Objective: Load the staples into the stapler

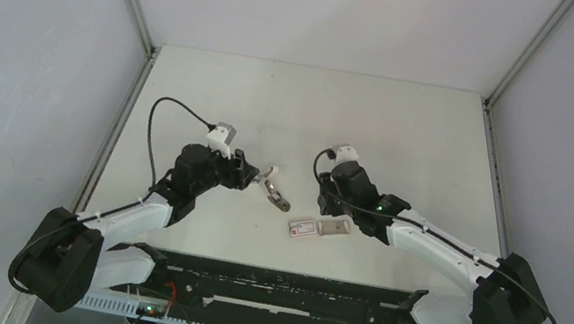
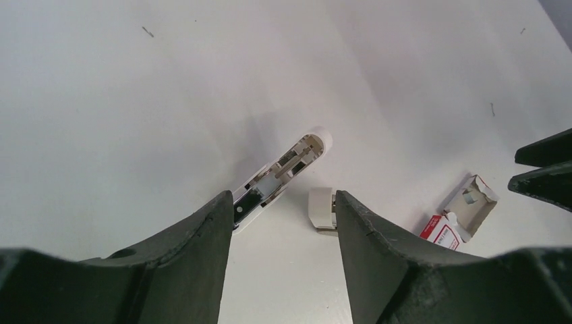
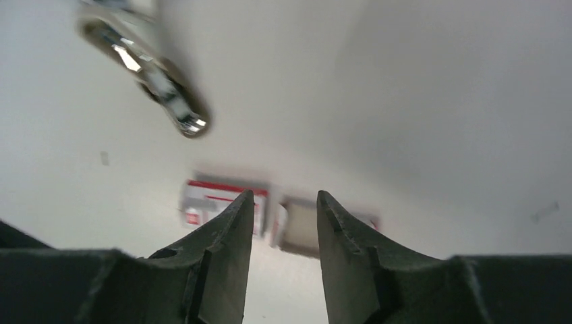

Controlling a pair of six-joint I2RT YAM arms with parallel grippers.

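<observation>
The stapler (image 1: 276, 189) lies swung open on the table between the two arms. In the left wrist view its white body with the dark metal channel (image 2: 280, 175) runs up and to the right, and its other white half (image 2: 322, 209) lies beside it. My left gripper (image 2: 283, 202) is open just short of the stapler, the left fingertip at its near end, with nothing between the fingers. My right gripper (image 3: 284, 199) is open and empty above the staple box (image 3: 222, 202). The stapler (image 3: 158, 77) is a blur at the upper left there. I cannot make out the staples.
The pinkish-red-and-white staple box (image 1: 315, 228) lies near the front of the table, its tan tray (image 2: 475, 202) pulled out of the sleeve. The right gripper's dark fingers (image 2: 546, 169) enter the left wrist view at the right edge. Grey walls enclose the table.
</observation>
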